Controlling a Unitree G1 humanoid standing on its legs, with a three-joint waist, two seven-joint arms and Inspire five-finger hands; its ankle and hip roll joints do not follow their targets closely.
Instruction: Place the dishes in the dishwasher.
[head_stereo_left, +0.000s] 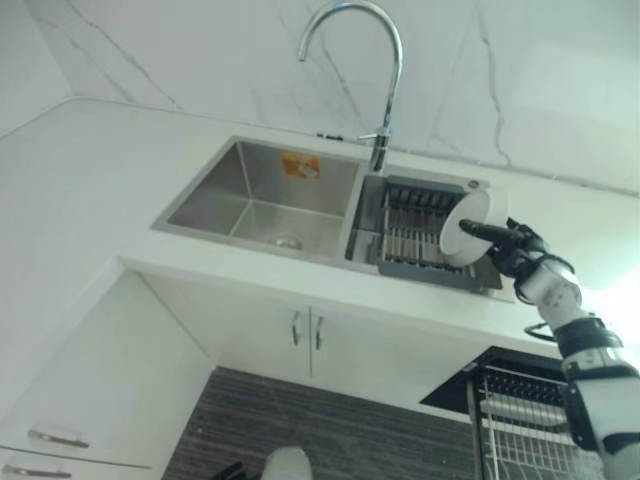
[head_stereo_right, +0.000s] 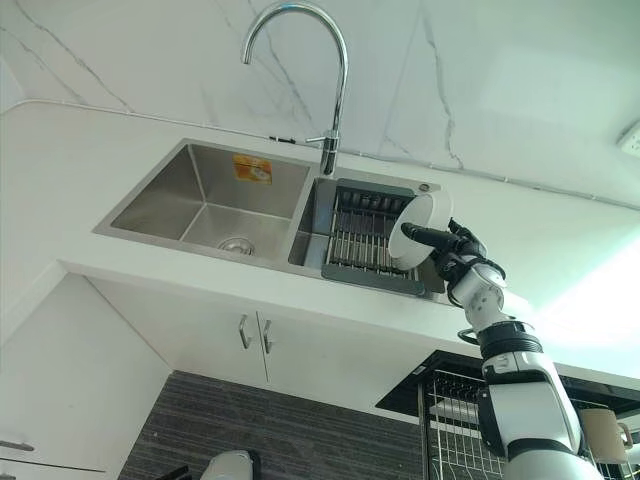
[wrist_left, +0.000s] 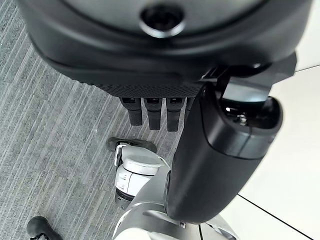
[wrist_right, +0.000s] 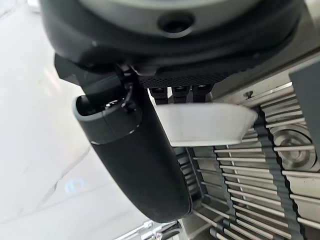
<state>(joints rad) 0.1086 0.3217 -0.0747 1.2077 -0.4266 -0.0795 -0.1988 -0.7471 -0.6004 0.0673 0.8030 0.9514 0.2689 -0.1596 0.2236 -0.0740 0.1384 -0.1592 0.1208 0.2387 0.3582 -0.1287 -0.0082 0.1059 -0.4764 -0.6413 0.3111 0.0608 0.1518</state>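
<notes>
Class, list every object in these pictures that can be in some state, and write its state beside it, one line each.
White dish: tilted on edge, resting in the rack, not yet gripped by the right hand.
Right hand: open at the dish.
Left hand: fingers straight, holding nothing.
Drying rack: sits in the sink's right basin.
Tap: no water running.
Left basin: dry.
Cupboard doors: closed.
Dishwasher rack: pulled out.

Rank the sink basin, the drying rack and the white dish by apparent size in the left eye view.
1. sink basin, largest.
2. drying rack.
3. white dish, smallest, not yet gripped by the right hand, in the rack.
</notes>
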